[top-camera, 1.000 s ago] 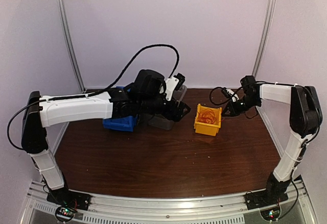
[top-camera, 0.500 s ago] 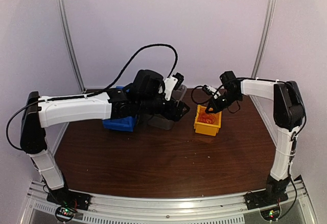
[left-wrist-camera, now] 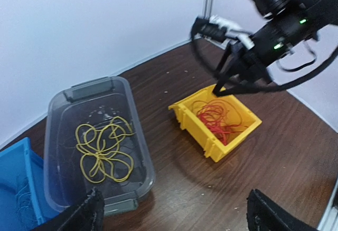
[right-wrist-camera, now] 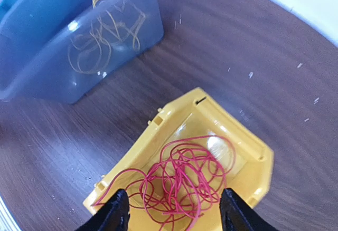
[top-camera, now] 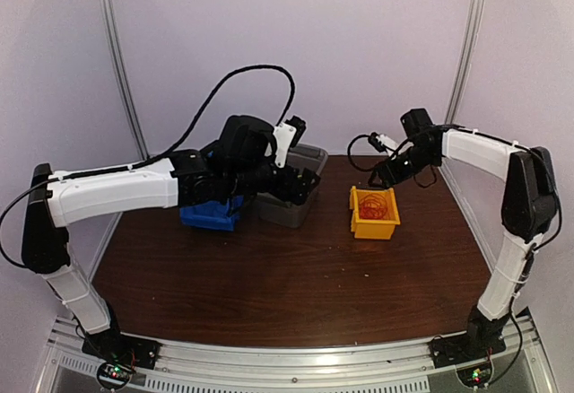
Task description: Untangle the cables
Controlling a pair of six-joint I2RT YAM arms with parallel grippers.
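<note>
On the dark wooden table [top-camera: 269, 276] stand three containers in a row, in the far half. The yellow bin [top-camera: 375, 222] is to the right of the middle. In it lie the red cables [right-wrist-camera: 185, 178], a loose heap of thin loops crossing each other on the bottom of the bin.

To the left of it, with a strip of table between them, is the grey transparent box [left-wrist-camera: 60, 136]. It contains the yellow cables [left-wrist-camera: 103, 152], also knotted into several loops. Just beside this box, further left, is the blue bin [top-camera: 211, 215]. I cannot tell well what is inside it.

The right gripper [right-wrist-camera: 174, 212] hangs above the far edge of the yellow bin and points down into it. Its fingers [right-wrist-camera: 117, 210] stand well apart and nothing is between them. The red cables lie under it in the bin, and no strand is lifted.

The left gripper [left-wrist-camera: 174, 218] is over the near right side of the grey box, above the table. Its two fingers are spread very wide and they hold nothing.
</note>
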